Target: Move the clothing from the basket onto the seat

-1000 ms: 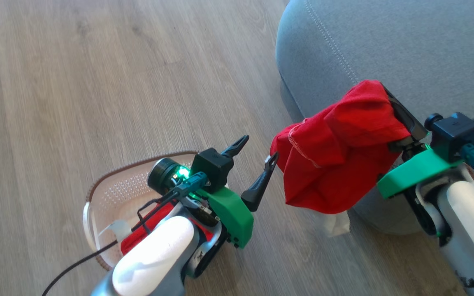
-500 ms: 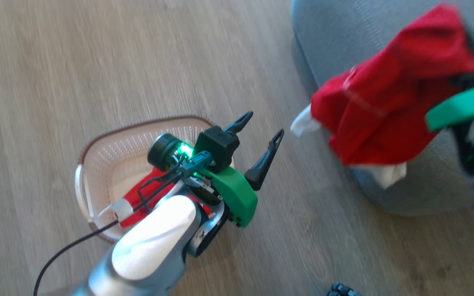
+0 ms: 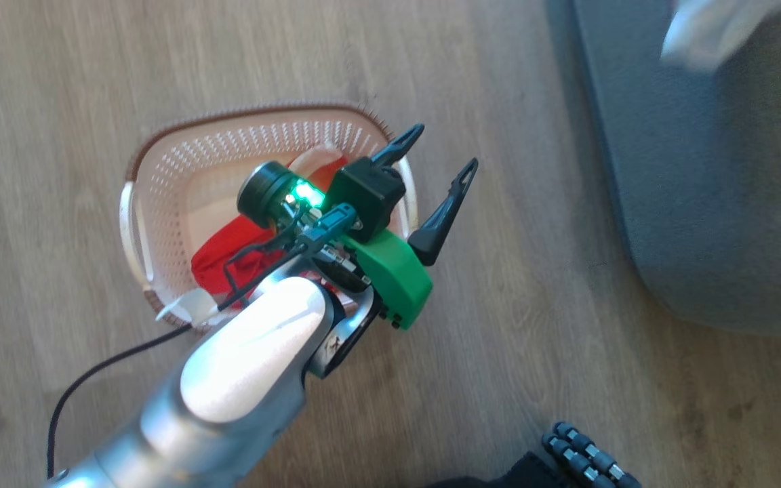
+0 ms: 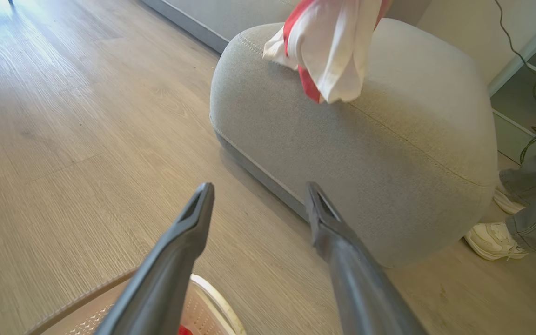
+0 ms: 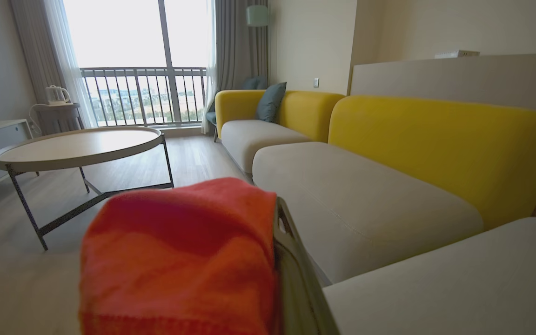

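The cream basket (image 3: 160, 156) stands on the wood floor and holds a red garment (image 3: 228, 254) with white trim. My left gripper (image 3: 445, 146) hovers open and empty over the basket's right rim; in the left wrist view its fingers (image 4: 198, 218) spread wide above the rim (image 4: 212, 298). The grey seat (image 3: 702, 169) lies to the right. A second red and white garment (image 4: 328, 51) hangs over the seat's (image 4: 365, 153) top. In the right wrist view my right gripper (image 5: 249, 223) is shut on this garment (image 5: 179, 256), which drapes over one finger.
A person's white shoe (image 4: 491, 239) and jeans leg stand by the seat's far side. A round table (image 5: 77, 149) and a yellow-backed sofa (image 5: 435, 139) lie beyond. A black cable (image 3: 92, 379) hangs from my left arm.
The head camera has swung down and left. My right gripper has lifted the red garment up over the seat, leaving just its white edge in the head view. The left gripper stays open.
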Robot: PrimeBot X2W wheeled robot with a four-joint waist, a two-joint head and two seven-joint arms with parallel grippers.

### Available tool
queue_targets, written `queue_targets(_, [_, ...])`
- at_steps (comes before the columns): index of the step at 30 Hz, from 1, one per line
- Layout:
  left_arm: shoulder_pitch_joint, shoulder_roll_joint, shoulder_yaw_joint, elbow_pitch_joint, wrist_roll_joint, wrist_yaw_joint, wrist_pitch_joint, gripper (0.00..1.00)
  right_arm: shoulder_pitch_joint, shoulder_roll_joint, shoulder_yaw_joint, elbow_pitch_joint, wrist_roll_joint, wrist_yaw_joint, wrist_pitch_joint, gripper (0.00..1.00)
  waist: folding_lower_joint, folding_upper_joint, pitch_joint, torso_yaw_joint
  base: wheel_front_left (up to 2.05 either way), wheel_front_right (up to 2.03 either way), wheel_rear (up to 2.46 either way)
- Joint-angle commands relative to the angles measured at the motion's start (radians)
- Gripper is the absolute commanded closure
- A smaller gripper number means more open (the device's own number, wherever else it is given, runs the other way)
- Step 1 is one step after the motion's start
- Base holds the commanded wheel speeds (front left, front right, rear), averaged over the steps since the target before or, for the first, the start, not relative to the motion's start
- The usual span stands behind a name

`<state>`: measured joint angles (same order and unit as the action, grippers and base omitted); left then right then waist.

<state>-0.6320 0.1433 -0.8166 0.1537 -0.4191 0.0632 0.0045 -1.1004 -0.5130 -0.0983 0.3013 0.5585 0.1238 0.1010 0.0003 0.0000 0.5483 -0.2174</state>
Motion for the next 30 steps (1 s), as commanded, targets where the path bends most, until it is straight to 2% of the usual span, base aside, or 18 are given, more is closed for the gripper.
queue_targets(1, [-0.031,-0.006,0.029,-0.031,0.012,0.003,-0.011,0.00,-0.050,-0.048,-0.023,-0.014,-0.005,0.007,0.014,1.00,-0.0003,0.0000,0.042,0.035,0.00,0.00,0.00])
queue_targets(6, [-0.052,-0.024,0.023,-0.032,0.012,0.003,-0.026,0.00,-0.331,-0.157,-0.165,0.136,-0.092,0.007,0.088,1.00,-0.0003,0.0000,0.106,0.104,0.00,0.00,0.00])
queue_targets(9, [-0.049,-0.030,0.013,-0.031,0.011,0.004,-0.031,0.00,-0.420,-0.208,-0.230,0.216,-0.168,0.007,0.089,1.00,-0.0003,0.0000,0.127,0.133,0.00,0.00,0.00])
queue_targets(12, [-0.040,-0.026,0.011,-0.044,0.015,0.019,-0.021,0.00,-0.474,-0.233,-0.300,0.289,-0.242,0.007,0.080,1.00,-0.0003,0.0000,0.166,0.137,0.00,0.00,0.00])
queue_targets(17, [-0.034,-0.007,0.012,-0.083,0.026,0.046,0.006,0.00,-0.402,-0.212,-0.433,0.438,-0.319,0.007,0.008,1.00,-0.0003,0.0000,0.246,0.123,0.00,0.00,0.00])
queue_targets(21, [-0.013,0.020,0.008,-0.112,0.035,0.070,0.038,0.00,-0.289,-0.152,-0.533,0.572,-0.390,0.007,-0.088,1.00,-0.0003,0.0000,0.285,0.094,0.00,0.00,0.00])
queue_targets(25, [0.002,0.054,0.012,-0.148,0.047,0.095,0.070,0.00,-0.244,-0.087,-0.584,0.667,-0.463,0.007,-0.171,1.00,-0.0003,0.0000,0.318,0.066,0.00,0.00,0.00])
queue_targets(26, [0.005,0.061,0.013,-0.156,0.049,0.099,0.074,0.00,-0.241,-0.074,-0.588,0.683,-0.478,0.007,-0.189,0.86,-0.0003,0.0000,0.319,0.061,0.00,0.00,0.00])
queue_targets(27, [0.008,0.067,0.015,-0.163,0.049,0.103,0.078,0.00,-0.239,-0.062,-0.592,0.698,-0.492,0.007,-0.207,0.68,-0.0003,0.0000,0.319,0.056,0.00,0.00,0.00])
queue_targets(28, [0.008,0.067,0.015,-0.163,0.049,0.103,0.078,0.00,-0.239,-0.062,-0.592,0.698,-0.492,0.007,-0.207,0.68,-0.0003,0.0000,0.319,0.056,0.00,0.00,0.00])
queue_targets(29, [0.012,0.073,0.017,-0.170,0.049,0.107,0.082,0.00,-0.236,-0.054,-0.592,0.712,-0.509,0.007,-0.224,0.56,-0.0003,0.0000,0.317,0.051,0.00,0.00,0.00])
queue_targets(30, [0.014,0.078,0.019,-0.175,0.048,0.111,0.086,0.00,-0.235,-0.047,-0.591,0.725,-0.522,0.007,-0.237,0.20,-0.0003,0.0000,0.315,0.046,0.00,0.00,0.00])
